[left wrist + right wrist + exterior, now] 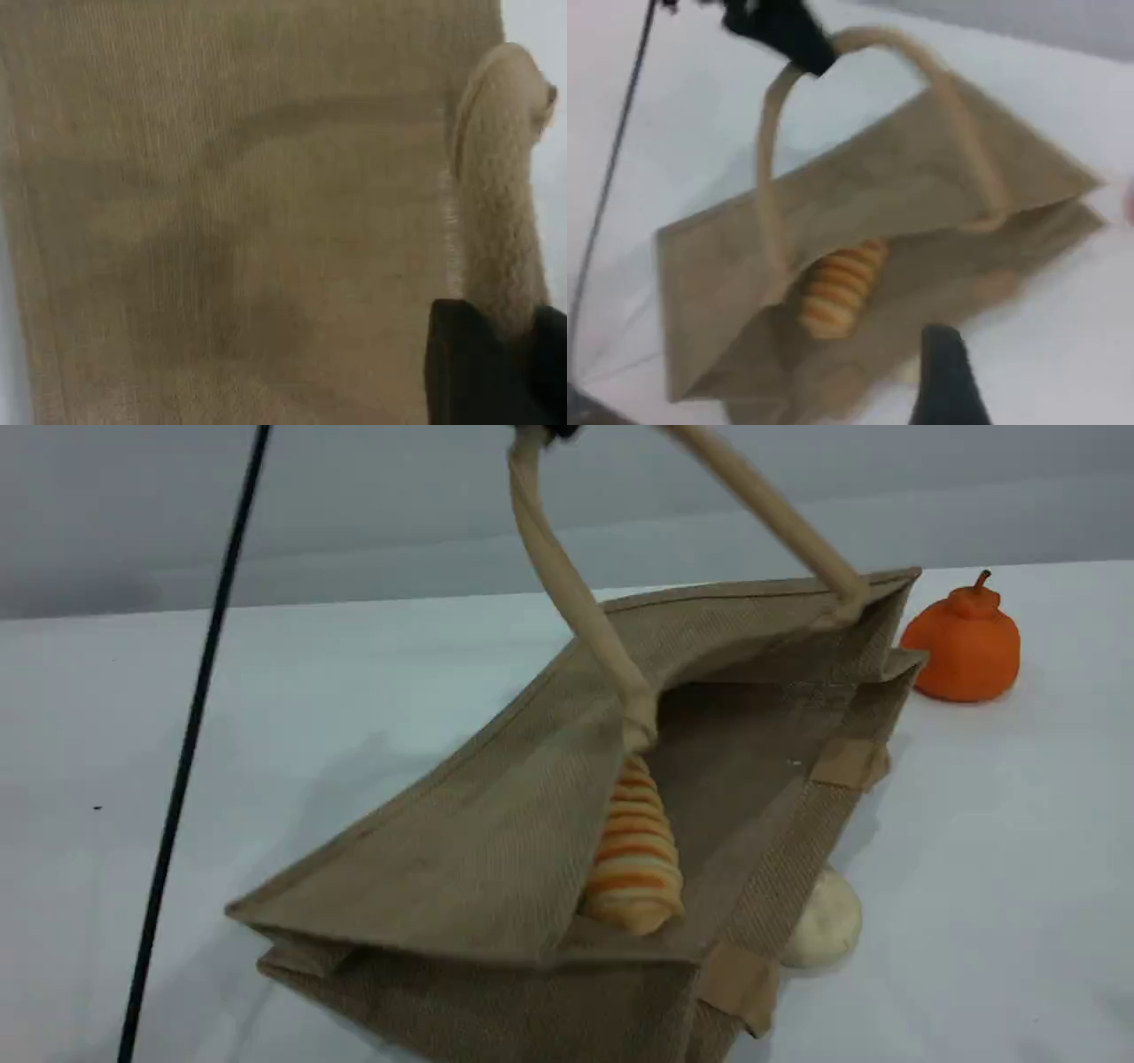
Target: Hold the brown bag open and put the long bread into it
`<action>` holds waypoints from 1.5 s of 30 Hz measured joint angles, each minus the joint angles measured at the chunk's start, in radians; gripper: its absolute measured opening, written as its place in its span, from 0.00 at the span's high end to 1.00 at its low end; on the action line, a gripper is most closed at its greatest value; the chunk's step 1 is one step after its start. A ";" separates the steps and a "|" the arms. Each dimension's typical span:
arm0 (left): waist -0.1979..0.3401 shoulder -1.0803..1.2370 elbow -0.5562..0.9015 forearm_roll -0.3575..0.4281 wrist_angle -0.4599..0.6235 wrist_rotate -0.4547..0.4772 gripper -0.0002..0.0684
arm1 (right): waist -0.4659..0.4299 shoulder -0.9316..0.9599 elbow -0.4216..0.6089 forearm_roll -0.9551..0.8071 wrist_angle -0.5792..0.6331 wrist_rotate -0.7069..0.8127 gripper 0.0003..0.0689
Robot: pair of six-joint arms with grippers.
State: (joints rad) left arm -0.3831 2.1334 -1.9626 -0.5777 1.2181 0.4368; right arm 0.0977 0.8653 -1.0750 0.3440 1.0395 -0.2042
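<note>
The brown bag (496, 841) lies on its side on the white table, its mouth gaping toward the right. One beige handle (567, 593) is pulled up taut to the top edge, where my left gripper (780, 31) is shut on it. In the left wrist view that handle (500, 177) runs past my dark fingertip (492, 367) over the bag's cloth. The long bread (633, 859), yellow with orange ridges, lies inside the bag's mouth and also shows from above (837, 288). My right gripper hangs above the bag. Only one of its fingertips (943, 381) shows, and it holds nothing.
A pale round bun (824, 930) lies against the bag's right side. An orange pumpkin-like toy (966, 642) stands at the back right. A black cable (190, 735) slants down the left of the table.
</note>
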 joint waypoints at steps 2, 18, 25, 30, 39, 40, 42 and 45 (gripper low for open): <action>0.000 0.023 0.009 -0.002 0.000 0.000 0.70 | 0.000 -0.068 0.000 -0.069 0.021 0.052 0.42; 0.001 -0.069 0.088 -0.024 0.003 0.038 0.45 | 0.000 -0.333 0.071 -0.368 0.182 0.204 0.42; 0.001 -0.265 0.088 -0.012 0.006 -0.001 0.45 | 0.000 -0.470 0.255 -0.370 0.182 0.204 0.42; -0.029 -0.439 0.088 0.049 0.009 -0.031 0.45 | 0.000 -0.593 0.414 -0.374 0.177 0.204 0.42; -0.131 -0.729 0.087 0.245 0.011 -0.173 0.45 | 0.000 -0.837 0.550 -0.344 0.025 0.230 0.42; -0.131 -0.755 0.087 0.261 0.011 -0.198 0.45 | 0.000 -0.853 0.554 -0.338 0.033 0.230 0.42; -0.131 -0.800 0.087 0.295 0.011 -0.236 0.45 | 0.000 -0.868 0.556 -0.306 0.033 0.230 0.42; -0.131 -0.860 0.109 0.296 0.005 -0.254 0.45 | 0.000 -0.867 0.568 -0.289 0.019 0.230 0.42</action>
State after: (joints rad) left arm -0.5140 1.2735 -1.8539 -0.2820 1.2226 0.1826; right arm 0.0977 -0.0019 -0.5074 0.0548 1.0588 0.0254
